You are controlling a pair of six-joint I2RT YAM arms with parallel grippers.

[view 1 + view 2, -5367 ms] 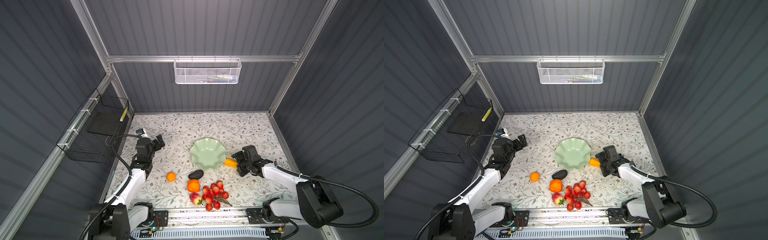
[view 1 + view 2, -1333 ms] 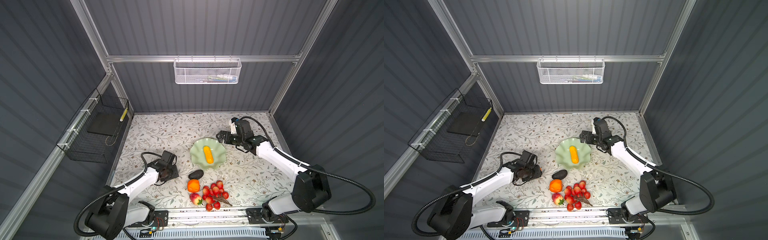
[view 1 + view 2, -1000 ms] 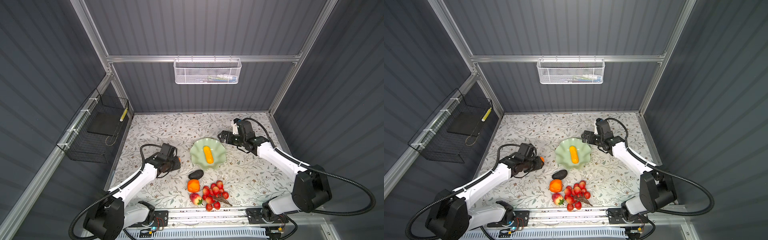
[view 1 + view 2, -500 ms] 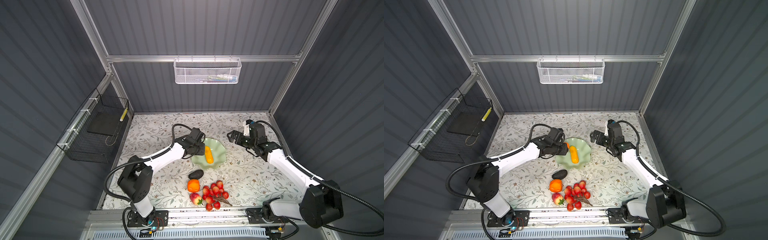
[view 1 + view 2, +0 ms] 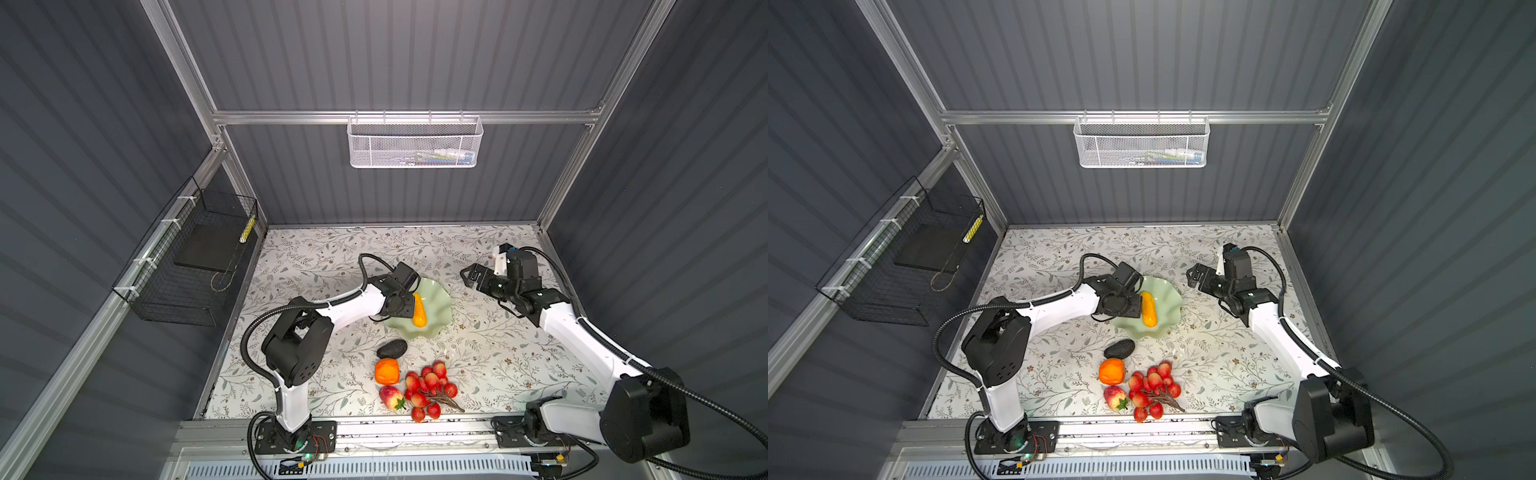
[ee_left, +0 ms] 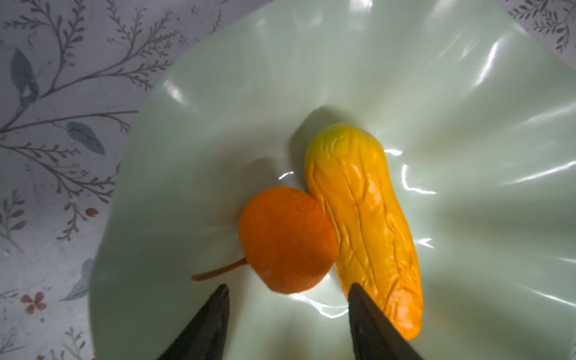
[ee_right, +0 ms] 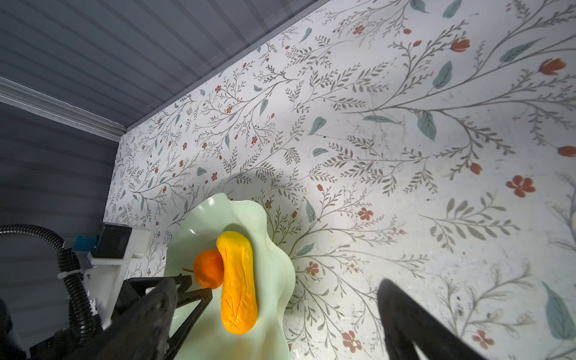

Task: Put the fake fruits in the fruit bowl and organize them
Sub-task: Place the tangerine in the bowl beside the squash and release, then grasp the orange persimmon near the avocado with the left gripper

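The pale green fruit bowl (image 5: 441, 291) (image 5: 1170, 300) sits mid-table. In it a yellow-orange elongated fruit (image 5: 419, 309) (image 6: 364, 224) lies with a small round orange (image 6: 288, 240) (image 7: 208, 268) against its side. My left gripper (image 5: 404, 303) (image 6: 288, 299) hangs over the bowl's left part, jaws open and empty, just in front of that orange, which it hides in both top views. My right gripper (image 5: 469, 274) (image 7: 277, 285) hovers open and empty to the right of the bowl. A black oval (image 5: 392, 348), a bigger orange (image 5: 387, 370), a strawberry (image 5: 390, 397) and a red-berry bunch (image 5: 430, 388) lie near the front.
A white mesh basket (image 5: 414, 143) hangs on the back wall and a black wire basket (image 5: 195, 257) on the left wall. The floral table is walled on three sides, with the arms' rail along its front edge.
My left gripper carried the small orange from the table's left to the bowl, then opened and let it go beside the elongated fruit. The right gripper drew back to the right, still open.
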